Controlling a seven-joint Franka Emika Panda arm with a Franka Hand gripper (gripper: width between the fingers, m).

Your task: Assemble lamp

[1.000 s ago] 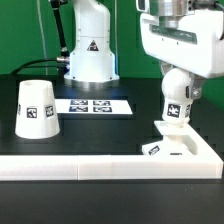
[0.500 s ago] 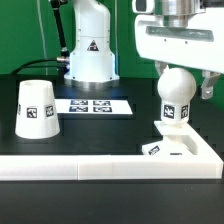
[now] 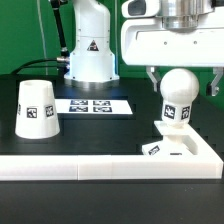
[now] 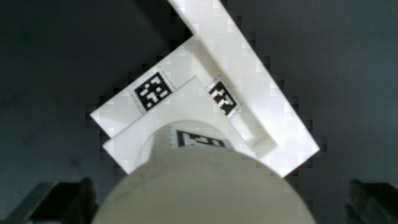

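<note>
The round-headed bulb [image 3: 177,102] stands upright in the flat square base [image 3: 192,150] at the exterior view's right. My gripper [image 3: 182,82] hangs just above and around the bulb's head, jaws open, one finger on each side and apart from it. In the wrist view the bulb's head [image 4: 196,180] fills the near field over the base [image 4: 178,95], with dark fingertips [image 4: 63,200] at the sides. The cup-like shade [image 3: 35,108] stands mouth down at the exterior view's left, far from the gripper.
The marker board [image 3: 95,105] lies between the shade and the base. The white robot pedestal [image 3: 88,50] stands behind it. A low white wall [image 3: 90,167] runs along the front and round the base's right side.
The gripper has let go of the bulb and opened wider. The bulb stays upright in the base. The shade has not moved.
</note>
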